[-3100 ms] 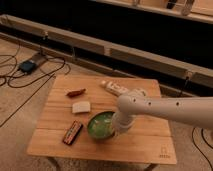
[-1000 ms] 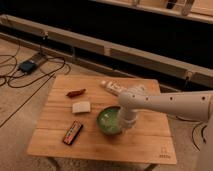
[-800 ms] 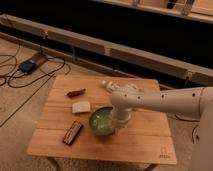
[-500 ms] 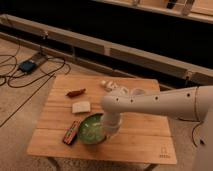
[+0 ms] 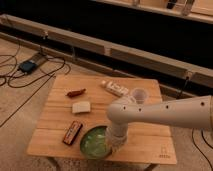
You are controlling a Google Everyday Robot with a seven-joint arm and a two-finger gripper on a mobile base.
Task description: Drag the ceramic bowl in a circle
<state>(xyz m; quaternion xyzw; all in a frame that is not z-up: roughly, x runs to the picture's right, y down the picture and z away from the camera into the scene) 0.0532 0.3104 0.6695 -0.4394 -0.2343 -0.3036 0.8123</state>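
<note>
hand [image 5: 113,144] clamped tight on the ceramic bowl [image 5: 93,142] (right rim).

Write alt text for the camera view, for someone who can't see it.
A white robot arm reaches from the right across a wooden table, its gripper down at the right rim of the ceramic bowl near the table's front edge. Further back lie a dark snack bar, a pale block, a reddish item, a white packet and a translucent cup.
</note>
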